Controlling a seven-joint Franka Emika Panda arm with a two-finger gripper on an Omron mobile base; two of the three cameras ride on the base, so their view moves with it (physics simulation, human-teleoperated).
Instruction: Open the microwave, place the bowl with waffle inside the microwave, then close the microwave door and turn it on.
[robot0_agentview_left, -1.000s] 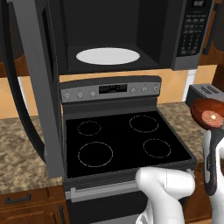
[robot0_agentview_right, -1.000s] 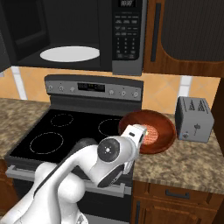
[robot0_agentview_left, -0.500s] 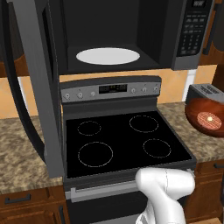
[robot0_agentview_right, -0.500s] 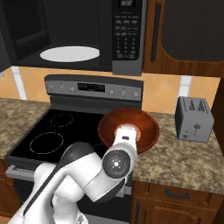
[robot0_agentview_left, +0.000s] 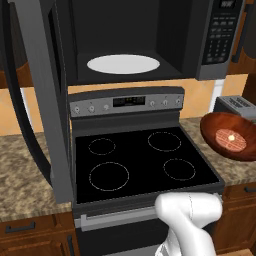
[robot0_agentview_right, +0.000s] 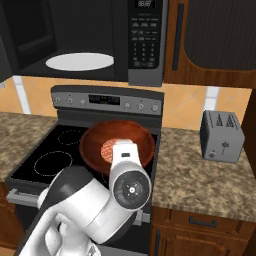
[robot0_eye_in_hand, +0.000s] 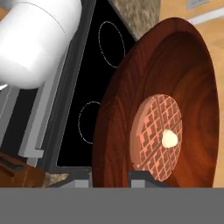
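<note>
Reddish-brown bowl (robot0_eye_in_hand: 157, 100) with the waffle (robot0_eye_in_hand: 155, 136) sits pinched at its rim in your hand (robot0_eye_in_hand: 111, 178), raised over the stove's (robot0_agentview_left: 140, 160) right edge. Microwave door (robot0_agentview_left: 42, 100) hangs open at left; toaster (robot0_agentview_right: 222, 135) stands on the counter (robot0_agentview_right: 210, 175) right.

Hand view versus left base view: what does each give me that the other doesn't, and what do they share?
Hand view alone: the gripper, fingertips straddling the near rim of the bowl, holding it, and the waffle's grid up close.

Left base view alone: the microwave with its door swung open to the left, the white plate inside, the keypad and the toaster.

Both: bowl, waffle with its pale dab, and the black stove top.
</note>
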